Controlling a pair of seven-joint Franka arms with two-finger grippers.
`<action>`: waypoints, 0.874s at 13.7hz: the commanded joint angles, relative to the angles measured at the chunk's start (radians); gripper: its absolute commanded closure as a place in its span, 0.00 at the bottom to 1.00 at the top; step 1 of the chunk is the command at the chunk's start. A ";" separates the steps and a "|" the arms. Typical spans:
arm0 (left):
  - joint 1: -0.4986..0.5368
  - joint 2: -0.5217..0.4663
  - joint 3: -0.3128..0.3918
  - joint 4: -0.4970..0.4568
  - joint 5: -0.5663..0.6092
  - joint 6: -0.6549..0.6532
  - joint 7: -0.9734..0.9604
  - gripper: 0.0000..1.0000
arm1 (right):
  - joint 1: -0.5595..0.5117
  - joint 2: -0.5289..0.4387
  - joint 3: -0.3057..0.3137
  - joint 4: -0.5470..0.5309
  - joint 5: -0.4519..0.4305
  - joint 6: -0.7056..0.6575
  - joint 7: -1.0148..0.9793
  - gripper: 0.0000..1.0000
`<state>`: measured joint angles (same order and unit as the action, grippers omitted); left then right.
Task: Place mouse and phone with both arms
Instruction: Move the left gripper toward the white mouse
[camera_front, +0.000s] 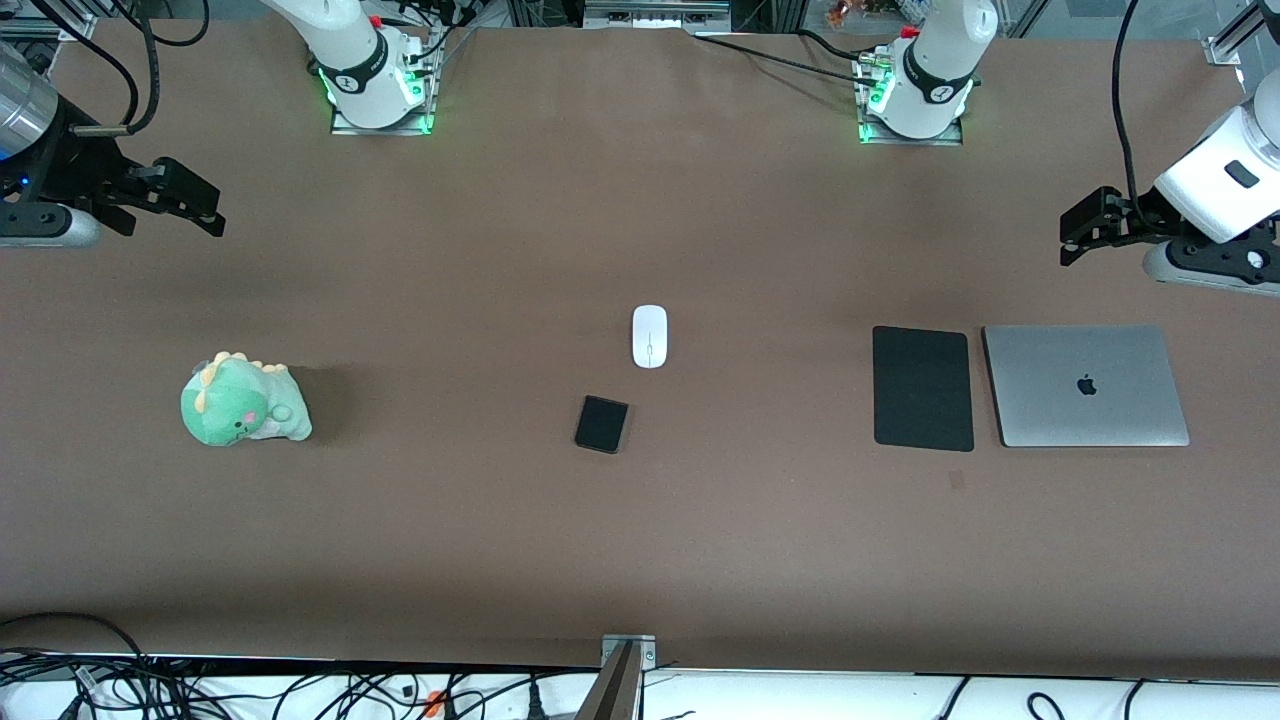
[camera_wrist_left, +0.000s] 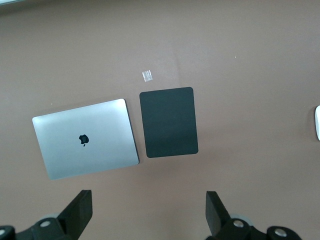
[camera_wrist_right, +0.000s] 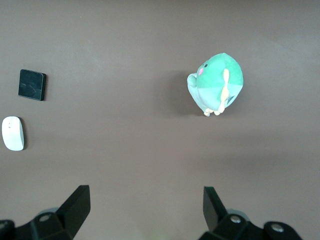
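Observation:
The white oval mouse (camera_front: 649, 336) lies at the middle of the brown table; it also shows in the right wrist view (camera_wrist_right: 12, 133) and as a sliver at the edge of the left wrist view (camera_wrist_left: 317, 123). The small black phone (camera_front: 601, 424) lies just nearer the front camera than the mouse, and shows in the right wrist view (camera_wrist_right: 32, 84). My left gripper (camera_front: 1072, 236) hangs open and empty in the air over the left arm's end of the table (camera_wrist_left: 148, 206). My right gripper (camera_front: 205, 208) hangs open and empty over the right arm's end (camera_wrist_right: 146, 206).
A black mouse pad (camera_front: 922, 387) (camera_wrist_left: 169, 122) lies beside a closed silver laptop (camera_front: 1086, 386) (camera_wrist_left: 85, 138) toward the left arm's end. A green plush dinosaur (camera_front: 243, 400) (camera_wrist_right: 217, 84) sits toward the right arm's end. A small piece of clear tape (camera_wrist_left: 147, 75) lies by the pad.

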<state>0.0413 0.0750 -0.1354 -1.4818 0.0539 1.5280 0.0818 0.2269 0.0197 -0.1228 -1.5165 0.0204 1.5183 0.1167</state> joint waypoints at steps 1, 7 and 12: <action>-0.003 0.012 -0.001 0.034 0.011 -0.034 0.012 0.00 | 0.002 0.005 0.000 0.015 -0.005 -0.004 -0.009 0.00; -0.003 0.012 -0.001 0.034 0.009 -0.035 0.015 0.00 | 0.002 0.006 0.000 0.016 -0.002 0.006 -0.009 0.00; -0.001 0.012 -0.001 0.031 0.009 -0.037 0.016 0.00 | 0.003 0.006 0.000 0.015 0.000 0.016 -0.009 0.00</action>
<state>0.0414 0.0750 -0.1354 -1.4815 0.0539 1.5154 0.0818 0.2271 0.0197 -0.1225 -1.5165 0.0205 1.5300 0.1166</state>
